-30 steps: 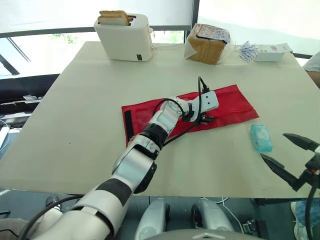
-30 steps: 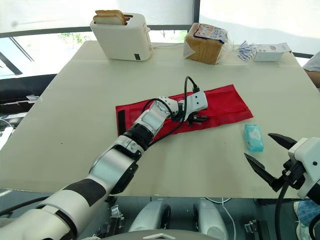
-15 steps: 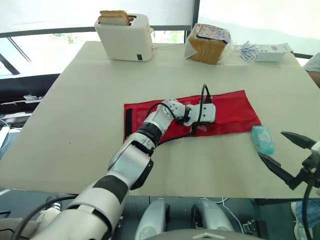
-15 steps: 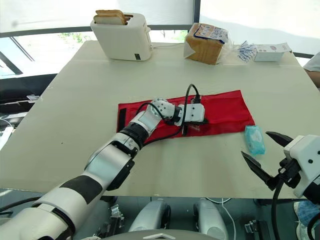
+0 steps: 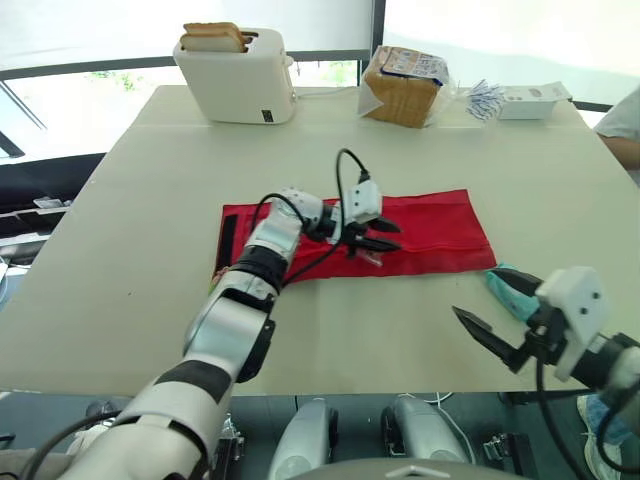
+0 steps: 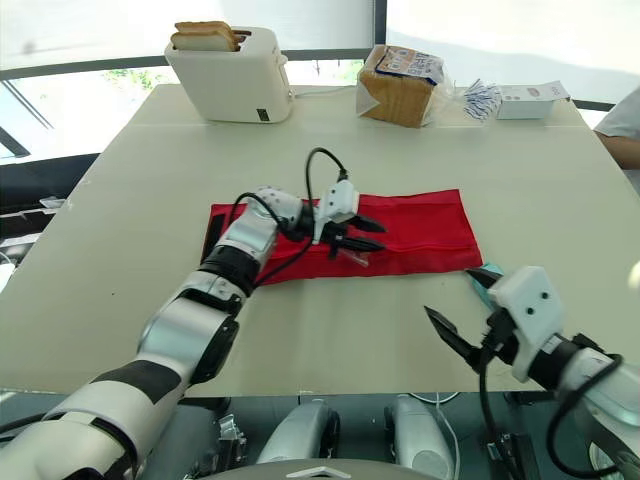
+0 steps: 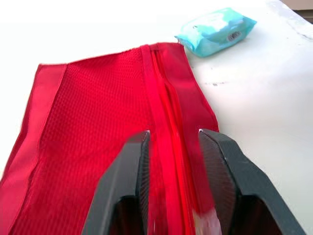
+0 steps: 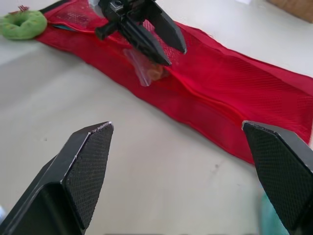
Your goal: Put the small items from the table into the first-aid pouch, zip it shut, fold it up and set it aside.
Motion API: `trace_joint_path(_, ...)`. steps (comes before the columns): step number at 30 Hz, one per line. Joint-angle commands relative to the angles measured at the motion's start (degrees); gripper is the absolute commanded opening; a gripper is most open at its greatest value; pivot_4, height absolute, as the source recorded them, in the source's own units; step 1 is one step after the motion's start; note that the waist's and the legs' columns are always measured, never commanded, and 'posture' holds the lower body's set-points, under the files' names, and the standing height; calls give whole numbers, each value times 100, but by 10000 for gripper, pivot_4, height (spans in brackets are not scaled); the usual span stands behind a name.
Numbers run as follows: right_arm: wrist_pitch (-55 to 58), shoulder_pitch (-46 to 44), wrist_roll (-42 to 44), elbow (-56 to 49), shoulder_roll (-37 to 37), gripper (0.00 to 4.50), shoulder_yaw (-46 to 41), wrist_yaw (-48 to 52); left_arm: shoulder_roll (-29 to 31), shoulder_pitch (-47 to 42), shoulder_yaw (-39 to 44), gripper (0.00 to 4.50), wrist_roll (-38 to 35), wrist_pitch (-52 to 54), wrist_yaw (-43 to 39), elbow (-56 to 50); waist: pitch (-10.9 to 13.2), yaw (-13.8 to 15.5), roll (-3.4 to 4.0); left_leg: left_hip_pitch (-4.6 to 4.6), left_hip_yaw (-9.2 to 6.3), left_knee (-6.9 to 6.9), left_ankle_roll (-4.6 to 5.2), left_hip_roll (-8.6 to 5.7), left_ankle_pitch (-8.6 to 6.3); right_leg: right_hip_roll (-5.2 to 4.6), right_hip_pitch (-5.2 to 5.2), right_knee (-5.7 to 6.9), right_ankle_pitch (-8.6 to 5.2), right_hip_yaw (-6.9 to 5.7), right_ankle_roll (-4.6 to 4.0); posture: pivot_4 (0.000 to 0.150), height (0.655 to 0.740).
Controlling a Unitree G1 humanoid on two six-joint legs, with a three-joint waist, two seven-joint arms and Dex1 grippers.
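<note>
Part-open and holding nothing, the left end effector (image 5: 399, 237) should slide the packet (image 5: 368, 257) low through the zip (image 7: 168, 112) into the pouch (image 5: 440, 225).

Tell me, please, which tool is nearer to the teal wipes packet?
Right. The right tool is open, close beside the teal wipes packet, at the end of the red pouch; the left tool is over that pouch's middle, farther off.
</note>
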Motion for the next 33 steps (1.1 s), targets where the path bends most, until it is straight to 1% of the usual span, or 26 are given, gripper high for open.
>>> trace_joint_path(1,-87,-611,-588,466,295,45000,1052,-165,313,244,-43,15444,174,-31,217,-643,-1,11,-7,0,-2,0,0,0,0,0,1,-4,0,-1,0,1500,7400)
trace_joint_path(3,-192,-930,-891,837,467,45000,1506,-125,383,342,-86,15444,279,-58,410,-741,-2,85,-3,-4,0,3,0,-4,0,-5,0,-5,0,-1,0,1500,7400)
trace_joint_path(5,-223,-1311,-1069,1274,666,45000,1738,-116,352,349,-90,15444,327,-60,585,-741,0,147,-6,-9,-2,6,0,-7,0,-8,0,-13,1,-4,2,1500,7400)
trace_joint_path(7,-221,-1625,-1188,1677,884,45000,1892,-91,320,333,-102,15444,307,-6,577,-742,0,183,-6,-11,-1,11,0,-10,0,-12,1,-13,2,-5,3,1500,7400)
trace_joint_path(8,-219,-1766,-1252,1876,991,42518,1968,-94,309,323,-110,13404,292,20,552,-735,0,200,-6,-11,-2,11,0,-10,0,-12,1,-14,2,-6,3,1500,7400)
trace_joint_path(9,-211,-1885,-1299,2056,1096,39949,2042,-96,304,322,-123,10314,280,41,519,-733,-1,179,-8,-12,-2,11,0,-11,0,-14,1,-14,2,-6,3,1500,7400)
trace_joint_path(10,-228,-1984,-1373,2202,1180,36783,2119,-81,302,321,-139,6998,276,49,487,-724,-1,176,-7,-12,-2,11,0,-10,0,-12,0,-14,2,-7,3,1500,7400)
trace_joint_path(11,-218,-2139,-1465,2408,1290,31870,2238,-70,300,320,-158,2345,276,44,443,-705,-1,156,-7,-12,-1,10,0,-10,0,-12,0,-11,2,-5,3,1500,7400)
trace_joint_path(12,-211,-2272,-1533,2583,1406,27040,2334,-56,296,318,-168,0,278,46,416,-688,-1,149,-6,-11,-3,9,0,-9,0,-11,-1,-11,2,-8,2,1500,7400)
trace_joint_path(13,-206,-2399,-1571,2751,1538,21954,2415,-41,290,304,-176,0,286,34,399,-654,-2,139,-6,-11,-2,9,0,-9,0,-11,-2,-10,2,-7,2,1500,7400)
trace_joint_path(15,-218,-2555,-1677,2960,1692,13296,2516,-8,279,278,-185,0,293,8,387,-607,-2,128,-6,-10,-2,8,0,-9,0,-11,-2,-8,2,-7,2,1500,7400)
trace_joint_path(16,-249,-2662,-1757,3122,1808,7340,2549,-26,262,252,-184,0,288,11,381,-573,-2,127,-6,-9,-1,8,0,-9,0,-11,-2,-6,2,-6,2,1500,7400)
trace_joint_path(17,-290,-2760,-1823,3276,1929,2627,2568,-46,248,232,-185,0,279,13,367,-550,-1,129,-6,-9,-2,8,0,-9,0,-11,-3,-5,2,-7,2,1500,7400)
trace_joint_path(18,-350,-2886,-1914,3485,2083,1172,2594,-94,225,207,-172,0,245,63,333,-538,-2,134,-6,-9,-1,8,0,-9,0,-11,-3,-6,2,-6,2,1500,7400)
trace_joint_path(25,-721,-3255,-2409,4363,2647,1172,2567,-327,242,176,-155,0,162,175,75,-601,-2,122,-6,-9,-3,9,0,-10,0,-11,-3,-6,2,-8,2,1500,7400)
trace_joint_path(33,-1429,-3593,-3074,5263,3026,1172,2399,-683,241,182,-164,0,137,237,-31,-635,-2,112,-5,-8,0,8,-1,-10,1,-11,-7,-1,3,-4,1,1500,7400)
